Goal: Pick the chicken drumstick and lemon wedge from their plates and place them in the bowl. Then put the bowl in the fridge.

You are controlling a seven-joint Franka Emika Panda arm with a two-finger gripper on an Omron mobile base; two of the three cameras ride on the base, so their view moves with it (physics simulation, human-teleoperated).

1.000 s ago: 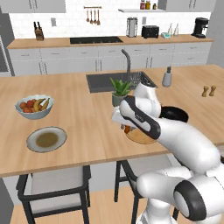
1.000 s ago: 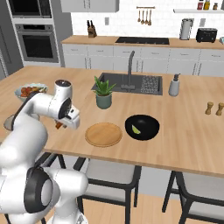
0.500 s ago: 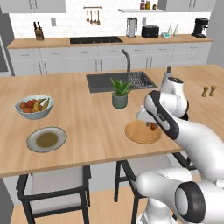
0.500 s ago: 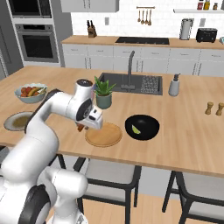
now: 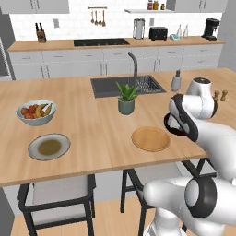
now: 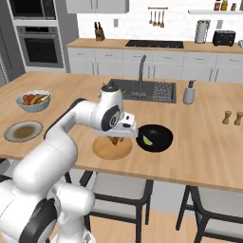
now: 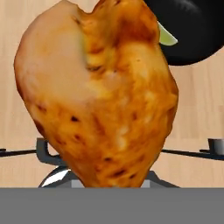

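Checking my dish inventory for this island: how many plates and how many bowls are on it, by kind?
Plates: 2, grey plate, wooden plate
Bowls: 2, black bowl, white fruit bowl
Total: 4

The gripper (image 6: pixel 115 141) has carried the chicken drumstick (image 7: pixel 98 94) rightward — almost to the bowl (image 6: pixel 154 138).
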